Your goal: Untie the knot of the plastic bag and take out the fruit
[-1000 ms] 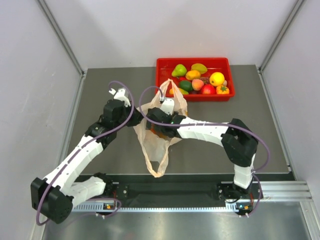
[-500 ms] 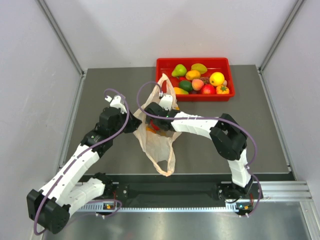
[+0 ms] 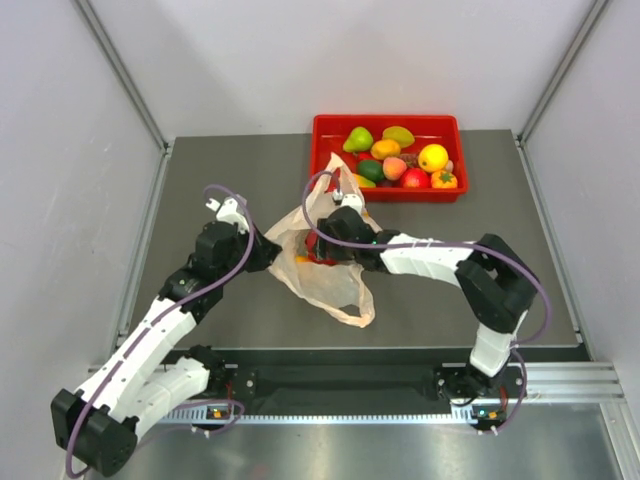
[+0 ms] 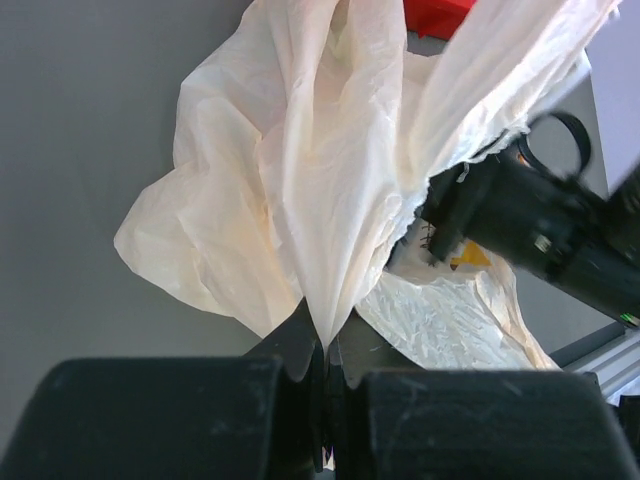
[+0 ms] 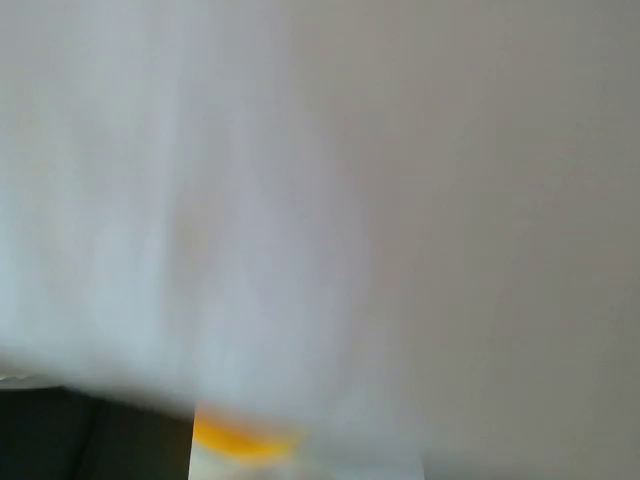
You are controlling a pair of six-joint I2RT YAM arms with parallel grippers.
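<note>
A thin peach plastic bag [image 3: 335,290] lies crumpled on a grey table [image 3: 230,170], on the near side of the red tray [image 3: 385,120], below the tray's left end. One raised flap of the bag reaches up against the tray's front left corner.

The left gripper [image 4: 322,362], further to the left of the tray than the bag, is clenched on a pulled-up fold of the bag's left side; the plastic fans out taut from between its fingers.

The right gripper [image 3: 335,232] reaches into the bag's open mouth from the right. Its fingers are buried in plastic and its own camera shows only a pale blur, so I cannot tell whether it is released or clenched.

A red and orange fruit [image 3: 318,250] shows inside the bag beside that gripper. A pile of toy fruit [image 3: 400,160], green, yellow, orange and red, fills the tray.
</note>
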